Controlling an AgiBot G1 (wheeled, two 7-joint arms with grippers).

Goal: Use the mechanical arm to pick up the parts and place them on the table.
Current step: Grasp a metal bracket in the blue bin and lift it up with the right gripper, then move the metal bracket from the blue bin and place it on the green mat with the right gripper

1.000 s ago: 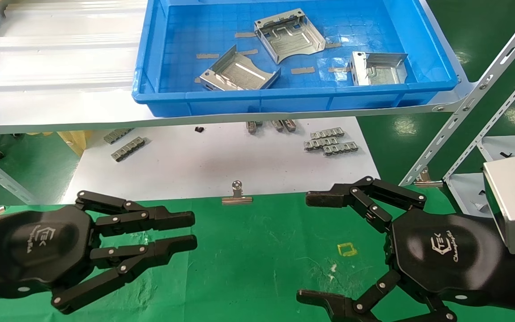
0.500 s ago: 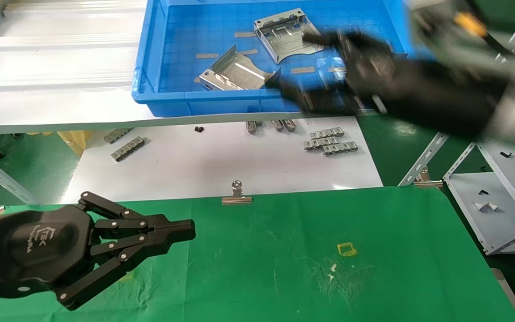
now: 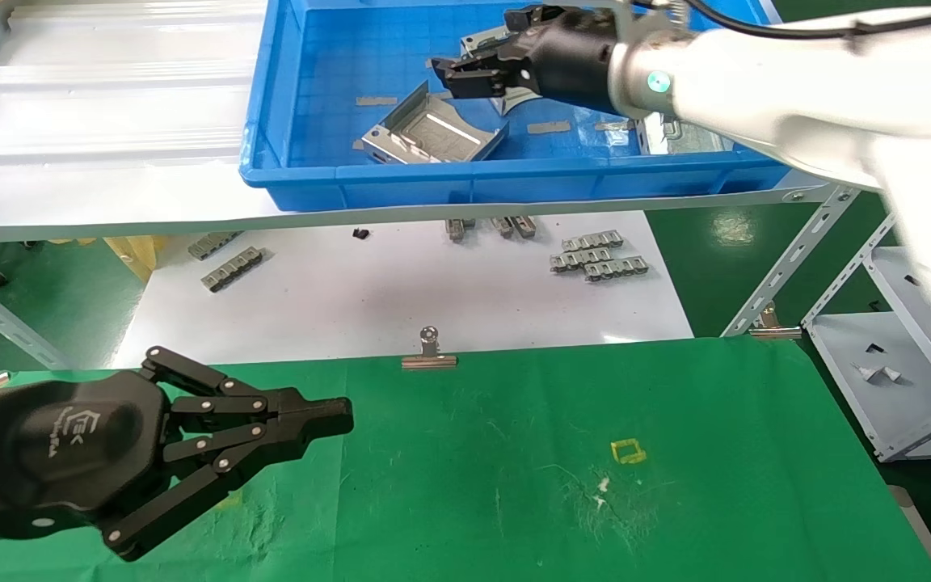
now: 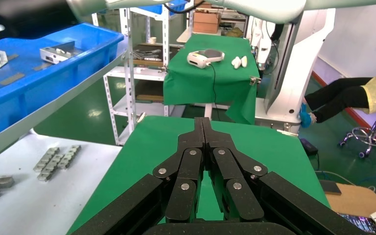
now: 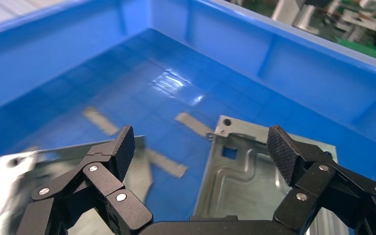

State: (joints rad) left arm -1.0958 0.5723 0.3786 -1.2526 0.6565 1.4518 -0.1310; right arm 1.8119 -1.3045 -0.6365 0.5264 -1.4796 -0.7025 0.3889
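Three sheet-metal parts lie in the blue bin (image 3: 288,174): one part (image 3: 433,133) near the front wall, a second (image 5: 245,176) under the right gripper (image 3: 473,69), a third (image 3: 680,137) mostly hidden by that arm. The right gripper's fingers spread wide, empty. The left gripper (image 3: 340,416), pinched closed, hovers over the green table (image 3: 514,485)'s left edge.

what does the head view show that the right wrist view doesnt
Only the head view shows the green table, the shut left gripper over it, the binder clip, the grey strips on the white board, and the right arm itself.

Only the right wrist view shows the open right gripper from behind its ribbed pads, with nothing between them.

Both show the blue bin and metal parts inside it.
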